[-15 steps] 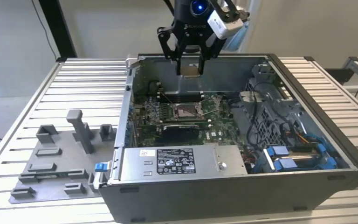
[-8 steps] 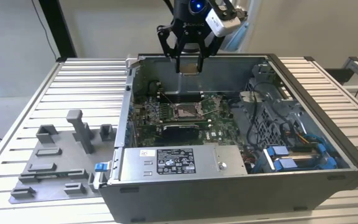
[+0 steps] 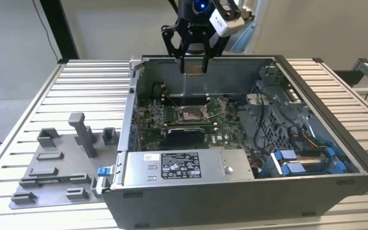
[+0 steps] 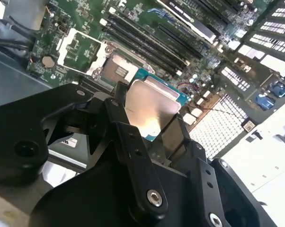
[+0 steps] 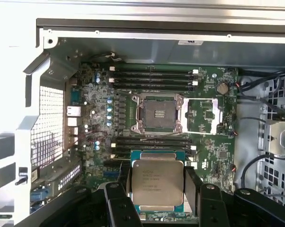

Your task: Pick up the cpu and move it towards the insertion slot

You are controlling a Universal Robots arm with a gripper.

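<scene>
Silvery and stiff, the cpu (image 5: 157,183) sits clamped by its edges in our tool (image 3: 195,68), light but fragile underneath, hanging well above the insertion slot (image 5: 157,113) below it.

Pincer (image 4: 149,124) clamps cpu (image 4: 149,106) above insertion slot (image 4: 115,69).

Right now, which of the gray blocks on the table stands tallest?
The tall gray post near the middle of the gray fixture plate, at the exterior view's left; the other blocks around it are short and squat.
</scene>
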